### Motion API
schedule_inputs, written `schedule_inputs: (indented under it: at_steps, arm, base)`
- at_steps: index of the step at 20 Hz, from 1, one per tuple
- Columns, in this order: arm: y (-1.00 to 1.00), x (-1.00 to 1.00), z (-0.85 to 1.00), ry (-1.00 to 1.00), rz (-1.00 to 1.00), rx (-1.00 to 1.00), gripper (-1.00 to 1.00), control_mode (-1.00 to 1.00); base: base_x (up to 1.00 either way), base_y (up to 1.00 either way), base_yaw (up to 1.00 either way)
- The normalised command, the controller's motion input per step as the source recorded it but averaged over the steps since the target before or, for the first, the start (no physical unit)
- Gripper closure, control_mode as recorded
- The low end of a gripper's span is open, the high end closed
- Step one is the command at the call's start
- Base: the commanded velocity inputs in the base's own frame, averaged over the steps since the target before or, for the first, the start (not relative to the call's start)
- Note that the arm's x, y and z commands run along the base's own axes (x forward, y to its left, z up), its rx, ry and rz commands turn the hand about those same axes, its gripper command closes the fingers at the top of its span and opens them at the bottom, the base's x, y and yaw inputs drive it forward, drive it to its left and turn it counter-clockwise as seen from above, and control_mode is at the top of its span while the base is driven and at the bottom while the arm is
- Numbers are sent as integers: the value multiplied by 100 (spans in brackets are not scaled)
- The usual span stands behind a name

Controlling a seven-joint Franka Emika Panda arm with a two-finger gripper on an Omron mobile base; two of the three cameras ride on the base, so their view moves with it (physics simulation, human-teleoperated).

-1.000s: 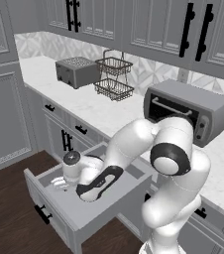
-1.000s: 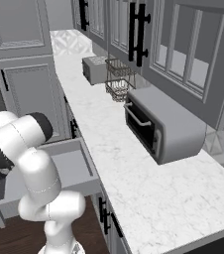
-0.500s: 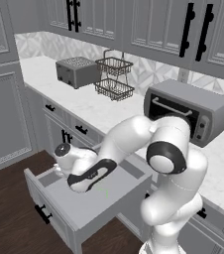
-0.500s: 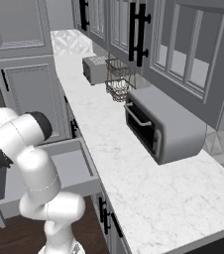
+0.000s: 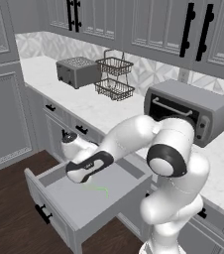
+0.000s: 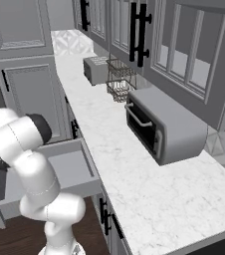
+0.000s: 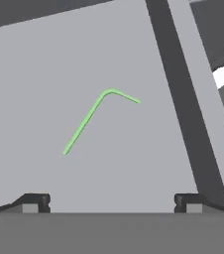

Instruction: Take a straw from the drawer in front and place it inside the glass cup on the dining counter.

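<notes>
Straw (image 7: 91, 116) lies flat on open drawer (image 5: 59, 206) floor, w/ robot's claw (image 7: 111, 201) released wide, poised above. Reach step; next likely calls for descending & pinching the thin stem.

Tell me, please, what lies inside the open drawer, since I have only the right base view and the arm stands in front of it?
Observer: A thin light-green straw lies flat on the floor of the drawer, with one end bent.
Operator: Thank you. Where is the gripper relative to it?
Observer: In the left base view the gripper hangs over the drawer, just above and left of the straw, not touching it.
Operator: Is the gripper ready to take it?
Observer: Its jaws stand open; in the hand view the straw lies between the two fingertips, further ahead.
</notes>
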Motion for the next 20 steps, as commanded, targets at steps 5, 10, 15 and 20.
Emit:
schedule_inputs:
  at_steps: [5,10,15,20]
  arm:
    - [-44,-2,-9,-9,-63,22,-100,-100]
    - [-38,-1,-39,-8,-57,12,-100,-100]
    - [-1,0,-28,-1,-59,10,-100,-100]
    - [6,29,0,0,-55,13,-100,-100]
  base:
    - [0,0,0]
    - [0,0,0]
    - [0,0,0]
    - [0,0,0]
